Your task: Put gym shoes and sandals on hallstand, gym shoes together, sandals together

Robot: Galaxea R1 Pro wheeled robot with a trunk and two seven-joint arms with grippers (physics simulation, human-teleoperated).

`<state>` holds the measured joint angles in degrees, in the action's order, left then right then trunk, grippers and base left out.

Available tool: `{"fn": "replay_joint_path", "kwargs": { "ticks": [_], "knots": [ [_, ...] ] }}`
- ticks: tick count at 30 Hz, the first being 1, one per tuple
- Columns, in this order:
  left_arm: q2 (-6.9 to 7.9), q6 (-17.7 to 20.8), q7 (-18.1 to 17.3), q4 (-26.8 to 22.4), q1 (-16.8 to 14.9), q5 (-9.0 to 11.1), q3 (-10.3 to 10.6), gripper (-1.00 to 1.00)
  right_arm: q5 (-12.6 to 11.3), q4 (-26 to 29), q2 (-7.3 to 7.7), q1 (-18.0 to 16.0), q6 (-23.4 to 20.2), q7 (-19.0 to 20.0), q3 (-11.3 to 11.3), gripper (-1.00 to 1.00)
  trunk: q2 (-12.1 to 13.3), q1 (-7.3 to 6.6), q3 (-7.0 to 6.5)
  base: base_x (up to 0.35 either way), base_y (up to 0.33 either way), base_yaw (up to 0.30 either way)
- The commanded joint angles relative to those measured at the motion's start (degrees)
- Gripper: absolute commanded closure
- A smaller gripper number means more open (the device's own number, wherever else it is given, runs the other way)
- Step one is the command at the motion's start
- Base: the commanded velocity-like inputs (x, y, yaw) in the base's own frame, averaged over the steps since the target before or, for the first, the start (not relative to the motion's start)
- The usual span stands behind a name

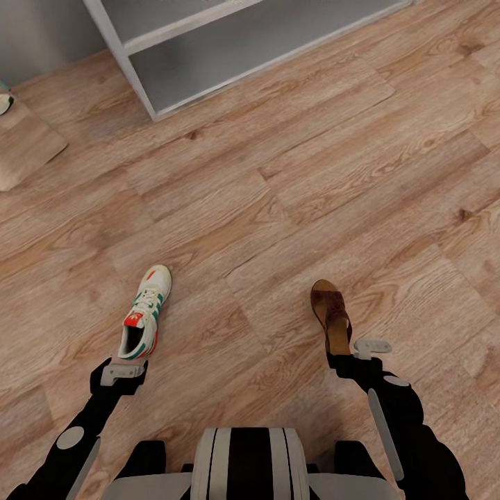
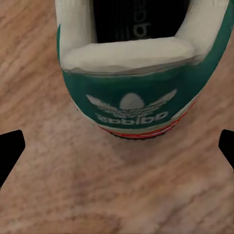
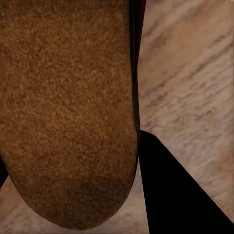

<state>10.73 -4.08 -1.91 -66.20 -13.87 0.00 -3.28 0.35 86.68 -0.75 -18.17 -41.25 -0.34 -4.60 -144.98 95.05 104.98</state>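
Observation:
One gym shoe [image 1: 144, 312], white with green stripes and a red-orange tongue, lies on the corridor floor [image 1: 278, 208], toe pointing away from me. My left gripper [image 1: 129, 362] hovers just behind its heel. In the left wrist view the green heel [image 2: 129, 105] fills the middle, and the gripper [image 2: 117, 151] is open with a fingertip [image 2: 9, 151] at each edge. A brown sandal [image 1: 331, 312] lies to the right. My right gripper [image 1: 343, 355] sits on its heel; a black finger [image 3: 170, 195] presses against the tan footbed's [image 3: 68, 107] side. The light grey hallstand [image 1: 139, 76] stands ahead.
At the far left edge a bit of another shoe [image 1: 5, 101] shows beside a pale mat or board [image 1: 24, 146]. A wide stretch of wood floor separates the shoes from the hallstand's low shelf [image 1: 264, 42]. My own base [image 1: 246, 462] is at the lower edge.

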Motion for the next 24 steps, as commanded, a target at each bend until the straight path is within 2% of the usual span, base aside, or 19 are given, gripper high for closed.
{"fn": "replay_joint_path", "kwargs": {
  "ticks": [1,7,24],
  "knots": [
    [-0.01,-0.1,-0.2,0.0,0.0,0.0,-0.1,-1.0,-0.2,0.1,-0.04,0.0,-0.3,-0.1,-0.1,1.0,0.0,0.0,0.02,0.152,0.0,0.0],
    [-0.01,-0.2,-0.2,0.0,0.0,0.0,-0.1,-1.0,-0.2,0.1,-0.04,0.0,-0.3,-0.1,0.0,1.0,0.0,0.0,0.02,0.126,0.0,0.0],
    [-0.01,-0.2,-0.2,0.0,0.0,0.0,-0.1,-1.0,-0.2,0.1,-0.04,0.0,-0.3,-0.2,0.0,1.0,-0.1,0.18,0.02,0.005,0.0,0.0]
  ]
}}
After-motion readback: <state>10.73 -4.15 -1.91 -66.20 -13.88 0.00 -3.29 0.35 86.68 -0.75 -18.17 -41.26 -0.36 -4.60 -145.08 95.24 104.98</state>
